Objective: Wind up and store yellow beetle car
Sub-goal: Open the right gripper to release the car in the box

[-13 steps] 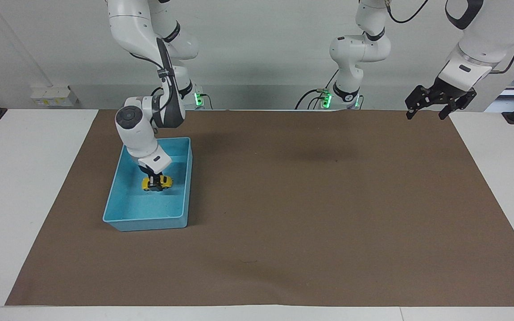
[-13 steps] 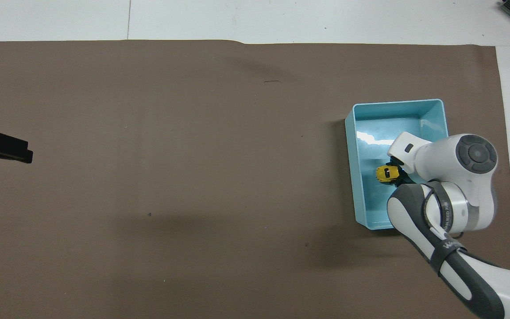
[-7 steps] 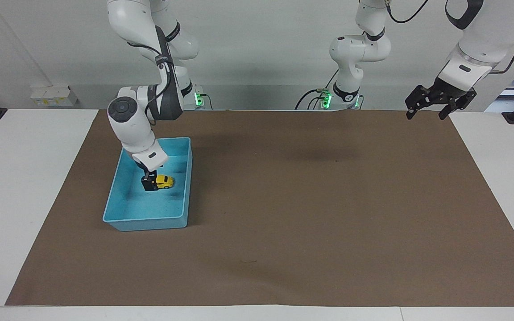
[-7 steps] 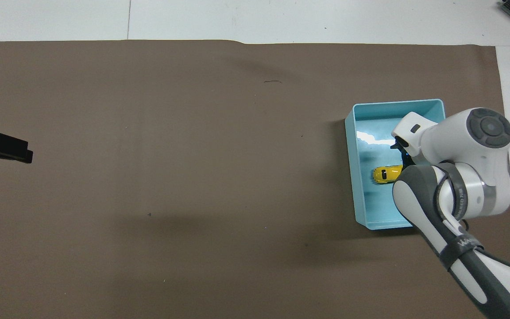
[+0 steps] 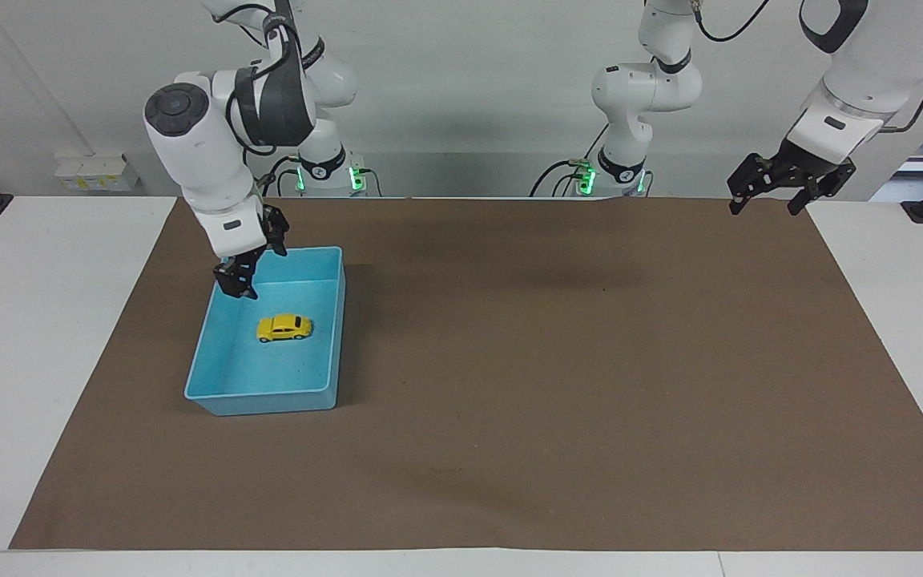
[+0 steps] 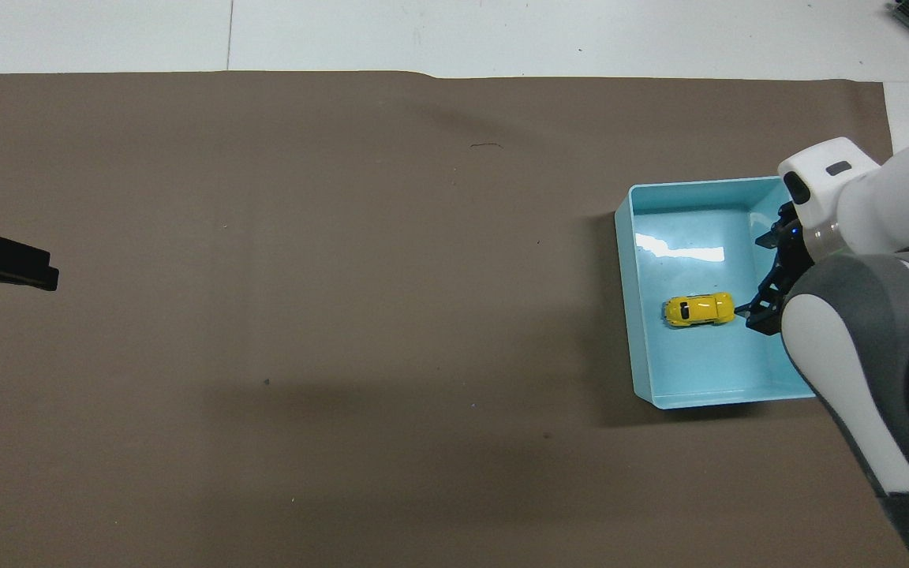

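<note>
The yellow beetle car (image 5: 284,327) stands on its wheels in the middle of the light blue tray (image 5: 269,398), free of any gripper. It also shows in the overhead view (image 6: 699,309), inside the tray (image 6: 625,315). My right gripper (image 5: 253,268) is open and empty, raised above the middle of the tray; in the overhead view it (image 6: 770,276) hangs over the tray's side toward the right arm's end of the table. My left gripper (image 5: 774,196) is open and empty, waiting high over the left arm's end of the table; only part of it (image 6: 9,267) shows in the overhead view.
A brown mat (image 5: 550,361) covers most of the white table (image 5: 45,361). The tray sits on the mat toward the right arm's end. The right arm's forearm (image 6: 880,355) hides the tray's corner nearest the robots in the overhead view.
My right gripper let go of the car, opened, and rose up and back out of the tray. The car stays in the tray. The left arm has not moved.
</note>
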`<act>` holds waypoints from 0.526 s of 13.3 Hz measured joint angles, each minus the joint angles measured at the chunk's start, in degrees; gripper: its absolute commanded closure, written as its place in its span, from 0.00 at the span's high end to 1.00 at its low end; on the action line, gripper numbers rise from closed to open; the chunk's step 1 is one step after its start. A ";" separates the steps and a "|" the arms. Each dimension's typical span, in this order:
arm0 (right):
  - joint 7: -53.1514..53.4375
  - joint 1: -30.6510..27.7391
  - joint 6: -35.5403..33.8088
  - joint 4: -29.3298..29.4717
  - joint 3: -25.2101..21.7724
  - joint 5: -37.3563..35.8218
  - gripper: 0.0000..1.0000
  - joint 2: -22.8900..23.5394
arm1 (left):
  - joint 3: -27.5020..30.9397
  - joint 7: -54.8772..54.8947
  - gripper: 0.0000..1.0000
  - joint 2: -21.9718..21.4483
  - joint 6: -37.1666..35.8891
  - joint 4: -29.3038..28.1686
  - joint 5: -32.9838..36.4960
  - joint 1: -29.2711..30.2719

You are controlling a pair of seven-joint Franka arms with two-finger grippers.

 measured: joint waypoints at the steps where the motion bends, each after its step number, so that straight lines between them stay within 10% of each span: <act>1: 5.75 0.00 -1.43 1.19 0.01 1.44 1.00 -0.60 | 0.00 0.00 1.00 0.00 0.00 0.00 0.00 0.00; 7: 44.81 2.21 -8.59 5.63 2.50 3.70 1.00 -3.64 | 0.00 0.00 1.00 0.00 0.00 0.00 0.00 0.00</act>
